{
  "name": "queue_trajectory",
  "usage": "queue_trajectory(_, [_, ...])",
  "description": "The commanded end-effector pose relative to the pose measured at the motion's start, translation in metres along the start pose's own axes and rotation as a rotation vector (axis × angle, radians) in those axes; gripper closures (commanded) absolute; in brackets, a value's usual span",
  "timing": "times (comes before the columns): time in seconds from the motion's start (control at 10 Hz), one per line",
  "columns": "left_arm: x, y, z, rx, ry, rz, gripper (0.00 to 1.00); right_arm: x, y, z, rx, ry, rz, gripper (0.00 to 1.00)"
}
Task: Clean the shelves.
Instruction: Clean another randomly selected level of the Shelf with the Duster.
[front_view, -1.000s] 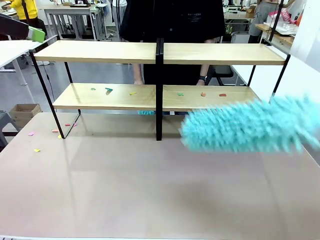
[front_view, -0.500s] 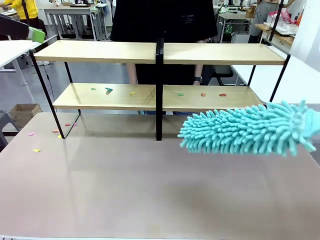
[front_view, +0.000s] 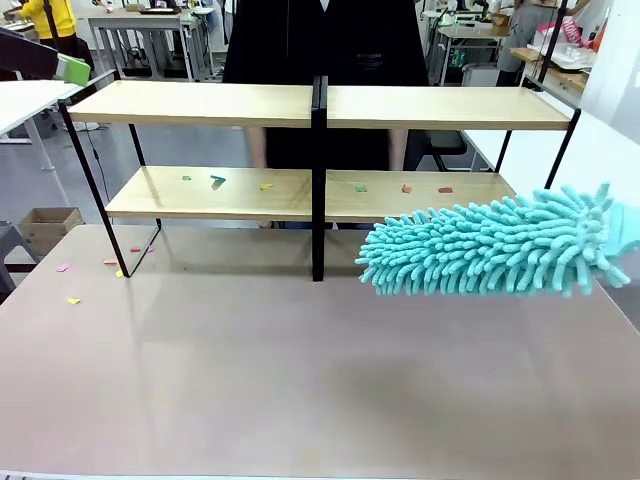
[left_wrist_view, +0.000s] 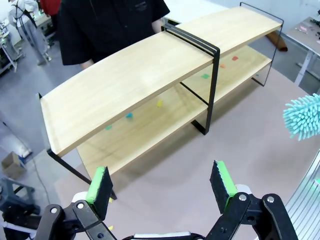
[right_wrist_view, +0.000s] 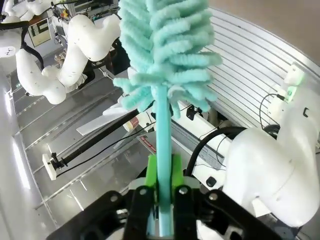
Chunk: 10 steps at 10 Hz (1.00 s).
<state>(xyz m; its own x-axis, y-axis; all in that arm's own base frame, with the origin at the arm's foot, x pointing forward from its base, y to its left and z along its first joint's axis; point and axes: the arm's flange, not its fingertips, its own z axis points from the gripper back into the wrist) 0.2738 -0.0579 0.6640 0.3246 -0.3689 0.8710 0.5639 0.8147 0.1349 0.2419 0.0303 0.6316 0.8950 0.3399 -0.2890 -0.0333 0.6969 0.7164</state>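
Two-tier shelves (front_view: 200, 103): light wood boards on a thin black frame with a central black post, standing at the far side of the table (front_view: 300, 390), across most of its width.
Upper boards: bare.
Lower boards: small coloured paper scraps (front_view: 217, 180) scattered on both halves: teal, green and yellow on the left one, green, orange and red on the right one.
Table surface: a few more scraps (front_view: 72, 300) lie by the left foot of the frame, pink, orange and yellow.
Right gripper (right_wrist_view: 164, 170): green pads pinched narrow on the teal handle (right_wrist_view: 162, 125) of a duster (front_view: 490, 250).
Duster: fluffy teal head lying level above the table, in front of the right lower board, tip towards the central post. The left wrist view shows the tip (left_wrist_view: 305, 117) apart from the frame.
Left gripper (left_wrist_view: 160, 167): fingers spread wide, nothing between them, raised above the left end of the shelves (left_wrist_view: 135, 80) and looking down on them.
Person (front_view: 330, 40): dark top, standing close behind the shelves at the middle.
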Motion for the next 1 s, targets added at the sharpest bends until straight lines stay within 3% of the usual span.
queue_trajectory(0.0, [-0.001,0.002,0.0,-0.011,-0.005,-0.004,0.0,-0.004,0.003,0.0,0.01,0.002,-0.01,0.88])
queue_trajectory(0.1, [-0.001,0.002,0.0,-0.011,-0.005,-0.004,0.0,0.0,0.0,0.0,0.0,0.0,0.0,0.88])
queue_trajectory(0.3, [-0.001,0.002,0.0,-0.011,-0.005,-0.004,0.0,-0.051,-0.017,-0.001,-0.074,-0.053,0.076,0.88])
queue_trajectory(0.4, [-0.001,0.002,0.0,-0.011,-0.005,-0.004,0.0,-0.054,-0.029,0.003,-0.093,-0.074,0.125,0.88])
queue_trajectory(0.8, [-0.001,0.002,0.0,-0.011,-0.005,-0.004,0.0,0.01,-0.021,0.0,-0.149,-0.195,0.253,0.88])
queue_trajectory(0.9, [-0.001,0.002,0.0,-0.011,-0.005,-0.004,0.0,0.023,-0.014,-0.003,-0.209,-0.376,0.143,0.88])
